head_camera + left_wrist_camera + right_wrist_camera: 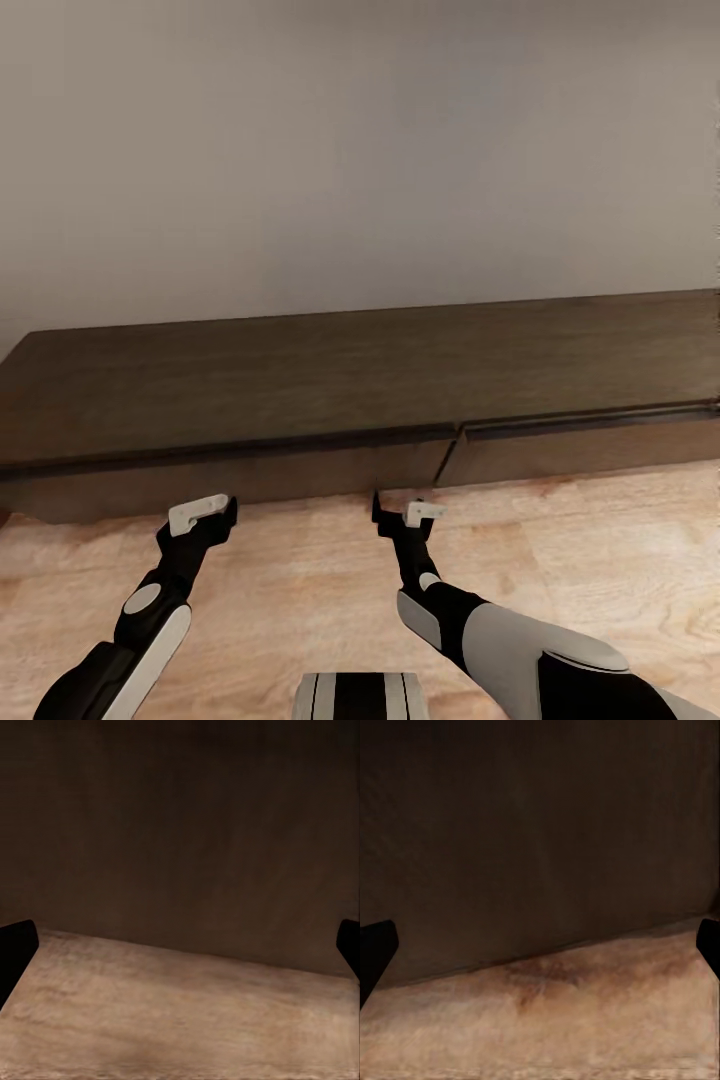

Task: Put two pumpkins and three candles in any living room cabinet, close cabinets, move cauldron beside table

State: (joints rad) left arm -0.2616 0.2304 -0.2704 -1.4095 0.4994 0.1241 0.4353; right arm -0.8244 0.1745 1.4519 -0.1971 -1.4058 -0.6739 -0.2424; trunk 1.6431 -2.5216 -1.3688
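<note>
Dark wood cabinet (pixel 300 400) just ahead of both low grippers, left (pixel 203 515) and right (pixel 405 512), fingers apart, empty

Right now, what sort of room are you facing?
Likely a living room: a long, low dark wood cabinet with drawer fronts stands against a plain pale wall on a light wooden floor. Both open grippers, left and right, sit low before it.
</note>
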